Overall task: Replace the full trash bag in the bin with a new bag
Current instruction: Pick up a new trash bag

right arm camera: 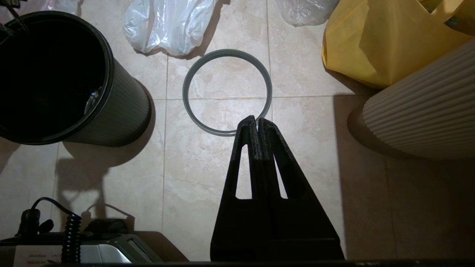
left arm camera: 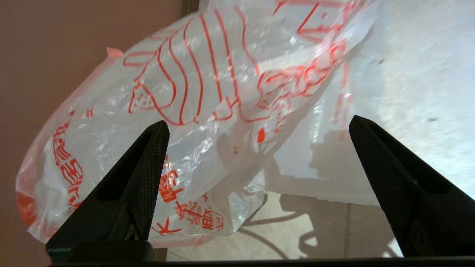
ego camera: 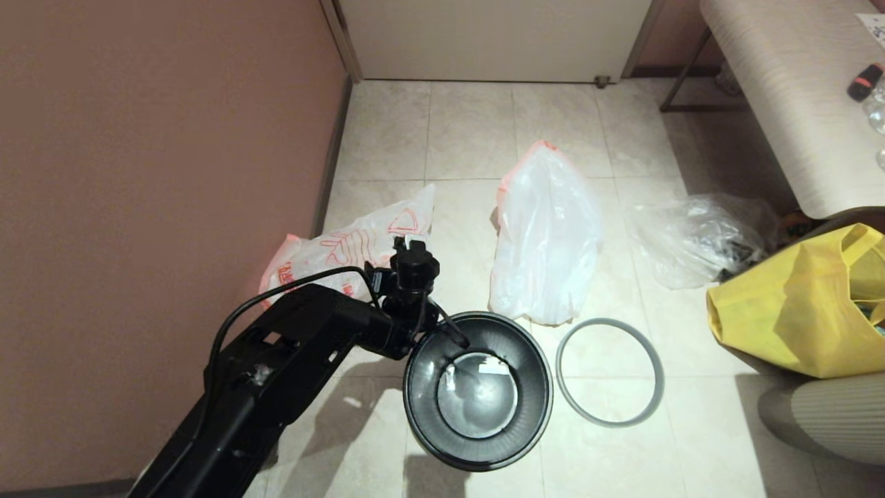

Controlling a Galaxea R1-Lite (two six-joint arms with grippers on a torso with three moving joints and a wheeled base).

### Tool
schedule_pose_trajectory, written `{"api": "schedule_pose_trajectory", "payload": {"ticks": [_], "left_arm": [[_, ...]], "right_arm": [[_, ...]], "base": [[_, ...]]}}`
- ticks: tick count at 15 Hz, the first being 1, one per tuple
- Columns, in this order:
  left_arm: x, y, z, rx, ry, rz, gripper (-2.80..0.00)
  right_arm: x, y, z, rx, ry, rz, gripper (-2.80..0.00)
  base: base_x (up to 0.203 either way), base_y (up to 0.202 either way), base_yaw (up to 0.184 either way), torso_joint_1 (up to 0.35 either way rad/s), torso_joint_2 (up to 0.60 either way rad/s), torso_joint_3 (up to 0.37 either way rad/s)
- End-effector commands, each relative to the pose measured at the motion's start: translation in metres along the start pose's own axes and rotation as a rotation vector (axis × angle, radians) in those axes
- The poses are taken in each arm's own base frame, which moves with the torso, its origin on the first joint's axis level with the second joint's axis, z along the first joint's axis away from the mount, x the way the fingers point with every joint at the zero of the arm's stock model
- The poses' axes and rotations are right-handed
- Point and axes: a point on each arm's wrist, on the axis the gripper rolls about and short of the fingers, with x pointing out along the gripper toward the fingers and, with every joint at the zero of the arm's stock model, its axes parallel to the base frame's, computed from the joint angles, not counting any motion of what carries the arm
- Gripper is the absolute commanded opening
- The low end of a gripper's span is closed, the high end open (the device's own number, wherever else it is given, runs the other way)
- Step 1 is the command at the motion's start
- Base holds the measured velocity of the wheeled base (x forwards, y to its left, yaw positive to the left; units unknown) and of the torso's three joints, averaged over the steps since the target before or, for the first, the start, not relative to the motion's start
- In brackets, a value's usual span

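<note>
Film this thin will crumple and slip, so pinch a bunched fold near its pink-orange edge. Your left gripper (left arm camera: 259,126), jaws wide, hovers over the thin translucent white red-printed new bag (left arm camera: 178,111) lying beside the wall, left of the small round black plastic bin (ego camera: 477,391). Right gripper (right arm camera: 256,120) is closed, empty.

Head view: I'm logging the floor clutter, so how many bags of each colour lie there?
White with red-orange print, the new bag: 1
Plain milky white, the full trash bag: 1
Clear colourless bag: 1
Yellow tote: 1
Total: 4
</note>
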Motion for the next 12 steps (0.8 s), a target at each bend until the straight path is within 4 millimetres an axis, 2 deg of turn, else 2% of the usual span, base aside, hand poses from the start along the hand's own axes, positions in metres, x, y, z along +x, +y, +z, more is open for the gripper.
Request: {"api": "schedule_pose_trajectory", "payload": {"ticks": [1,5,7,10,12], "left_arm": [[-0.003,0.018,0.031,-0.055,-0.037,0.021,0.0],[0.024,0.038,0.013,-0.044,0.016,0.123,0.0],[0.032,0.036,0.0,-0.037,0.036,0.16,0.0],[0.057,0.035,-0.028,-0.047,0.068,0.271,0.0],[0.059,0.035,-0.034,-0.048,0.077,0.298,0.0]], "right_arm": [[0.0,0.0,0.0,0.0,0.001,0.001,-2.8],[0.0,0.0,0.0,0.0,0.001,0.001,-2.8],[0.0,0.0,0.0,0.0,0.001,0.001,-2.8],[0.0,0.0,0.0,0.0,0.001,0.001,-2.8],[0.0,0.0,0.0,0.0,0.001,0.001,-2.8]], "base": [[0.0,0.0,0.0,0.0,0.0,0.0],[0.0,0.0,0.0,0.0,0.0,0.0],[0.0,0.0,0.0,0.0,0.0,0.0],[0.0,0.0,0.0,0.0,0.0,0.0],[0.0,0.0,0.0,0.0,0.0,0.0]]}}
